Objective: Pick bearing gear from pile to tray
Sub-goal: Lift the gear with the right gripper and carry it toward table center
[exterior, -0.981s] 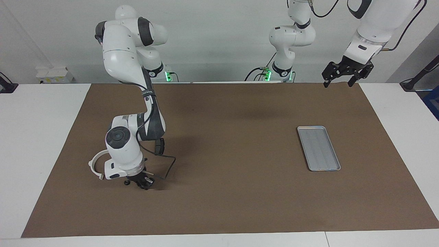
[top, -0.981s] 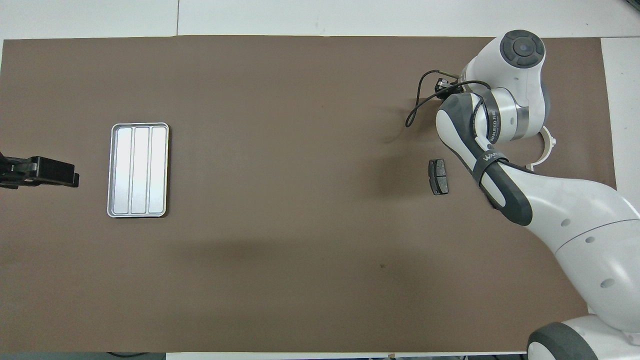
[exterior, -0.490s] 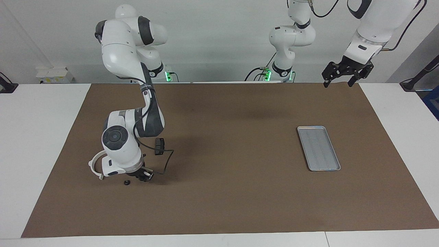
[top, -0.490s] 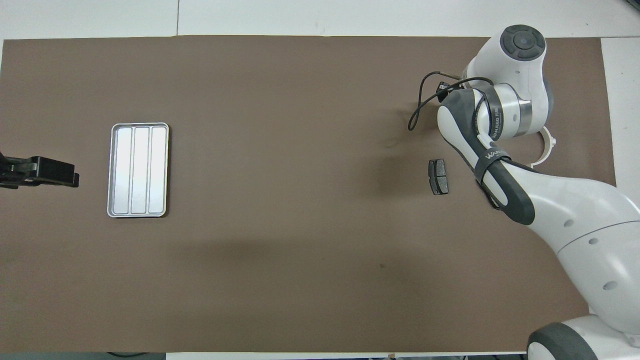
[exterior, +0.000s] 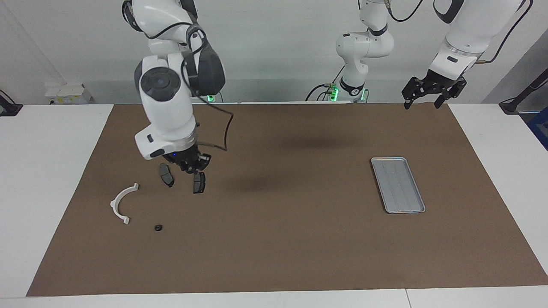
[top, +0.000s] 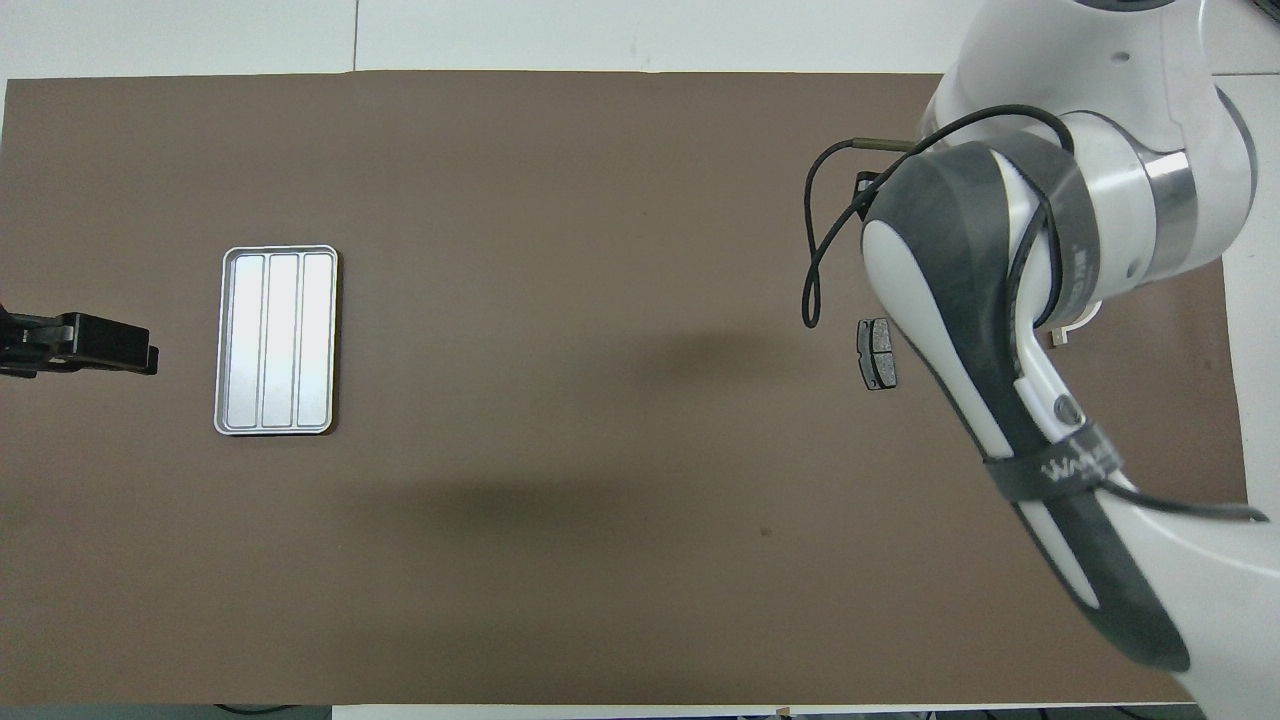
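Two arms: both are raised off the desk; the left one waits.
Right pincer: hangs in the air over the pile, above the two brake pads as the facing view shows it, at about 9 o'clock on the brown mat in that view.
Right pincer state: partly closed, most likely on something, though I cannot tell what.
Left pincer: wide, with nothing in it, up over the middle of the mat's short edge at the left arm's end, about 1 o'clock in the facing view.
Brake pads: two dark grey pads, one just beside the other, flat on the mat; only one shows from overhead.
White half-ring bracket: lies on the mat at about 7 o'clock from the pads in the facing view, farther from the robots than they are.
Small black ring: on the mat, near the bracket at its 4 o'clock in the facing view, apart from it.
Tray: flat on the mat toward the left arm's end, about 3 o'clock in the facing view, well apart from the pile; its ridges show from overhead.
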Tool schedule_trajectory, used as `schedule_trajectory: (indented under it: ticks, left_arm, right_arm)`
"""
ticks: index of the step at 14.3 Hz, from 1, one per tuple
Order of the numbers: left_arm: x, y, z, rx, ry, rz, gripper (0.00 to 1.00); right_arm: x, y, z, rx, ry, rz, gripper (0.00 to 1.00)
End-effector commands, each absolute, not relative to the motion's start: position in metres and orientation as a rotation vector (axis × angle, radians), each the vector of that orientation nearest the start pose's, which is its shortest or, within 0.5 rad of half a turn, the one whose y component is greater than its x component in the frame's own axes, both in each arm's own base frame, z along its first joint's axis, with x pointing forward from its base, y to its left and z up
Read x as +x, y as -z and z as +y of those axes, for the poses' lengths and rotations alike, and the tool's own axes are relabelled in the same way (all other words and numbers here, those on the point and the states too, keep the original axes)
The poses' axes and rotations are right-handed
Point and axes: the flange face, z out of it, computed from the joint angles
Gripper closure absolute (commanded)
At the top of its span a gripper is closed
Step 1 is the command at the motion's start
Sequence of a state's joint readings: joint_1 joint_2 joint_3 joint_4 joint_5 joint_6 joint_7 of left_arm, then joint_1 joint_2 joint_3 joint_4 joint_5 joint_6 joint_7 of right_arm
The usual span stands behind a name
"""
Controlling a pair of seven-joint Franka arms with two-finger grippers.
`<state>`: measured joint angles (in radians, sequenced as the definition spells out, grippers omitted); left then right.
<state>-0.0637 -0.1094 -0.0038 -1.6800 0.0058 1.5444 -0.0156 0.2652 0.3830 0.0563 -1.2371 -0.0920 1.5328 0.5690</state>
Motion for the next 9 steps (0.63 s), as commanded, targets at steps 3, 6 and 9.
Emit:
schedule_trajectory:
  ticks: [3,6,9]
  left_arm:
    - [0.509,-0.631,-0.034,-3.143,-0.044,0.080,0.00]
    - [0.509,-0.631,-0.034,-3.143,-0.044,0.080,0.00]
    - [0.508,-0.630,-0.049,-3.141,-0.051,0.125,0.00]
  right_arm:
    - [0.562,-0.564,0.328,-3.044,-0.042,0.823,1.00]
    - [0.533,-0.515,0.396,-2.945,-0.041,1.006,1.00]
    - [0.521,-0.450,0.429,-2.893,0.006,1.061,1.00]
